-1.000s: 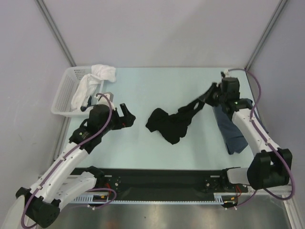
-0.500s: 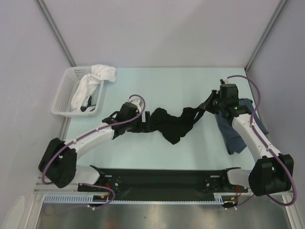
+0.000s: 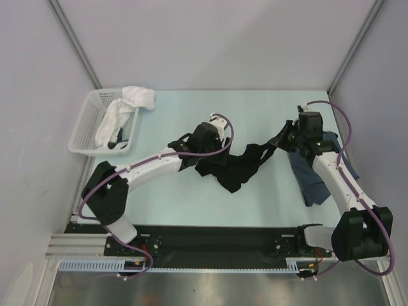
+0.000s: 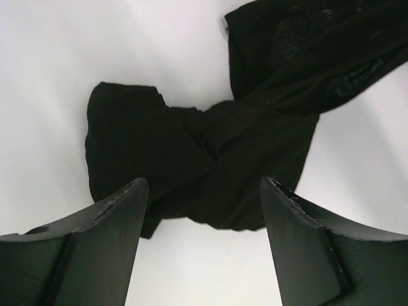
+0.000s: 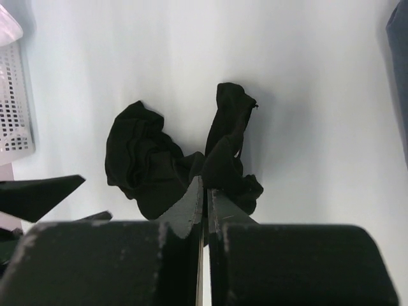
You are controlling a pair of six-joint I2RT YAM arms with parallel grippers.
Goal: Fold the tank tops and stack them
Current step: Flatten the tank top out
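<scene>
Pinching one end of the limp black tank top (image 3: 233,167), my right pincer (image 5: 205,183); left pincer (image 4: 204,191) spread over the dark bunch I'd grip.

One black tank top (image 3: 234,172), one slate-blue tank top (image 3: 308,182), one white basket (image 3: 80,131), one white cloth (image 3: 137,97).

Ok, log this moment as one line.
right claw: shut on black tank top | left claw: open above its bunched end | slate-blue tank top: on table, right side | stack: not started
</scene>
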